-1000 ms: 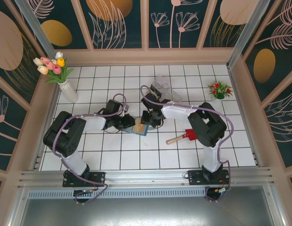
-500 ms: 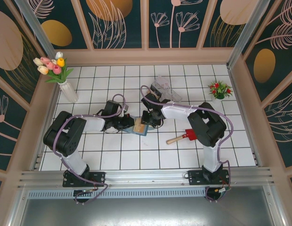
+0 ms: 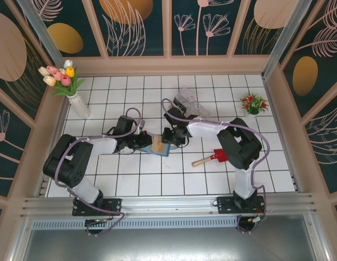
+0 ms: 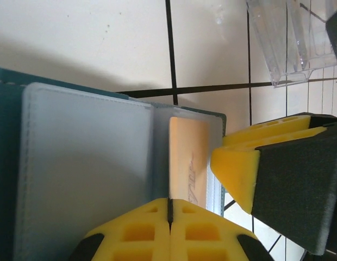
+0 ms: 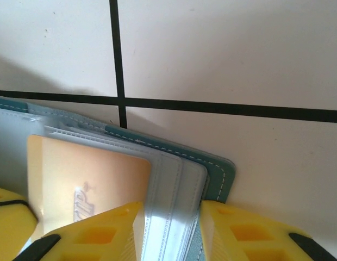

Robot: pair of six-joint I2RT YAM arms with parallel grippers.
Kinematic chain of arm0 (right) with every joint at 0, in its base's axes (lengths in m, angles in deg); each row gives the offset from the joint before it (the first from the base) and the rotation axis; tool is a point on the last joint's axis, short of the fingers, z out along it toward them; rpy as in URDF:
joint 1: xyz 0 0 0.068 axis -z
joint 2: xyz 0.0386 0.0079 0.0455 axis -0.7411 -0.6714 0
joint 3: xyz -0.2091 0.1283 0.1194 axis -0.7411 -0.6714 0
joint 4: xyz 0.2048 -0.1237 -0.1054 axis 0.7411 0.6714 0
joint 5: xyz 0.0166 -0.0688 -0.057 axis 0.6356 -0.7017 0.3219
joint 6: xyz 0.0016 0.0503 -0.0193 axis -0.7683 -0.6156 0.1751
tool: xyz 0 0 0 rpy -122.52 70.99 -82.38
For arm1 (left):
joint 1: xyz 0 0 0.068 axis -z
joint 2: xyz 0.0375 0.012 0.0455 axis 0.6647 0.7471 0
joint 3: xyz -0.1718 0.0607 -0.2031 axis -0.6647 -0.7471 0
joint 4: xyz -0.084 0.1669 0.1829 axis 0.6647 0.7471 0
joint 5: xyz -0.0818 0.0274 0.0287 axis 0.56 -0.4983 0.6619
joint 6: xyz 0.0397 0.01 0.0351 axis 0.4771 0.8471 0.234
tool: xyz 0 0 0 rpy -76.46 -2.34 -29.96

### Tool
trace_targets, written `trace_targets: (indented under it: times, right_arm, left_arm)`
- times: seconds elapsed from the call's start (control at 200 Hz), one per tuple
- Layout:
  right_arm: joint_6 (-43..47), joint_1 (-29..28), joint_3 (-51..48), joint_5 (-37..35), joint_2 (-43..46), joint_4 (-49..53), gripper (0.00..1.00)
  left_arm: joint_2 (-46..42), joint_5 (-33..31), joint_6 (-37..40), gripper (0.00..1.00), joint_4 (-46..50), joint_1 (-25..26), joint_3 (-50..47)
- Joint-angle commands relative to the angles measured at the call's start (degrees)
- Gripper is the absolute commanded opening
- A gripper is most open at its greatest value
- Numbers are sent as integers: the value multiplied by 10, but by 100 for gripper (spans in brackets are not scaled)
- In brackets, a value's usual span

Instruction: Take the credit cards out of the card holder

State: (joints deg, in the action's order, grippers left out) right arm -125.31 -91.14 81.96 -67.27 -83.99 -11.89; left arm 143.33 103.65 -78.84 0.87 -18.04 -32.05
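Observation:
The slate-blue card holder [image 3: 164, 150] lies open on the white tiles mid-table, its clear sleeves [image 4: 87, 174] spread flat. A tan credit card [image 3: 156, 144] sticks partway out of a sleeve and is seen at a grazing angle in the left wrist view [image 4: 188, 157]. My left gripper [image 3: 148, 142] is shut on that card's near edge, its yellow fingers pressed together [image 4: 170, 204]. My right gripper [image 3: 169, 139] comes in from the other side. It has the holder's stitched corner [image 5: 174, 174] between its open fingers [image 5: 171, 213], beside the tan card [image 5: 87, 174].
A clear plastic box [image 3: 190, 103] stands just behind the right gripper [image 4: 288, 43]. A red-bladed toy shovel [image 3: 213, 157] lies to the right. A vase of tulips [image 3: 70, 89] is at the back left, a small flower pot [image 3: 254, 103] at the back right.
The left gripper has closed on the tan card. Its arm has drawn back to the left, and the card has shifted slightly left with it. The right gripper holds its place.

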Motion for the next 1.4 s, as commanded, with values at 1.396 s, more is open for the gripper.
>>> trace_targets:
  times: [1.396]
  right_arm:
    - [-7,-29,13,9,-31,12,32]
  left_arm:
    - [-34,-40,17,0,32,-11,-22]
